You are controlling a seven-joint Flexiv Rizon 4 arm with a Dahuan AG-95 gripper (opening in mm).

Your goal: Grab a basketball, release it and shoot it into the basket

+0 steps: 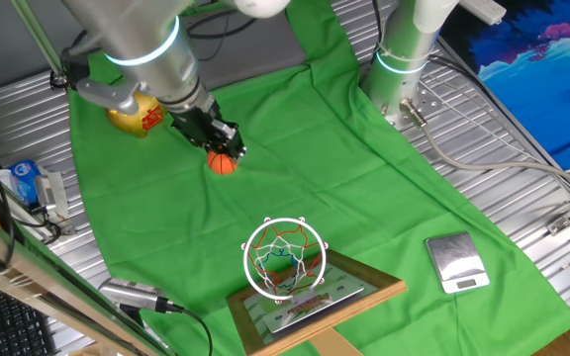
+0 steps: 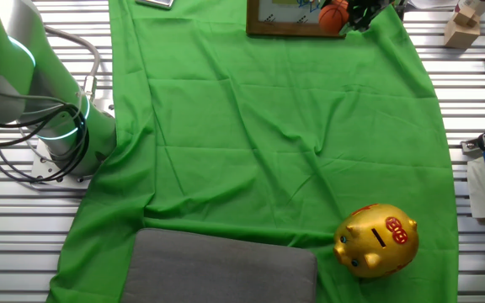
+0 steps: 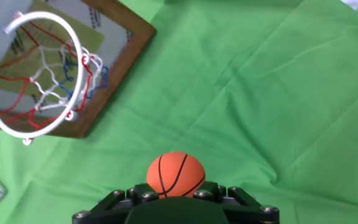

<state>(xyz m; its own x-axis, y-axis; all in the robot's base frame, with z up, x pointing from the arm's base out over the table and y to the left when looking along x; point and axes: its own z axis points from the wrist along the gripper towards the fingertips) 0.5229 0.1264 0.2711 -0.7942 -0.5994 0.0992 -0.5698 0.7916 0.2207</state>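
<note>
The basketball [image 1: 224, 164], small and orange with dark seams, sits between my gripper's [image 1: 221, 148] black fingertips, held above the green cloth. In the hand view the ball [image 3: 176, 173] fills the gap between the fingers [image 3: 124, 198] at the bottom edge. The basket's white ring [image 1: 283, 259] with its red, white and blue net stands on a wooden-framed backboard [image 1: 315, 297] at the near side of the cloth. In the hand view the ring [image 3: 33, 81] is at the upper left, apart from the ball. In the other fixed view the ball [image 2: 333, 17] shows at the top edge.
A gold-and-red piggy bank [image 1: 135, 116] stands behind my arm on the cloth [image 1: 295, 158]. A silver square scale [image 1: 455, 262] lies right of the backboard. A second arm's base [image 1: 404, 59] stands at the back right. A grey pad [image 2: 226, 269] lies near the piggy bank [image 2: 375, 240].
</note>
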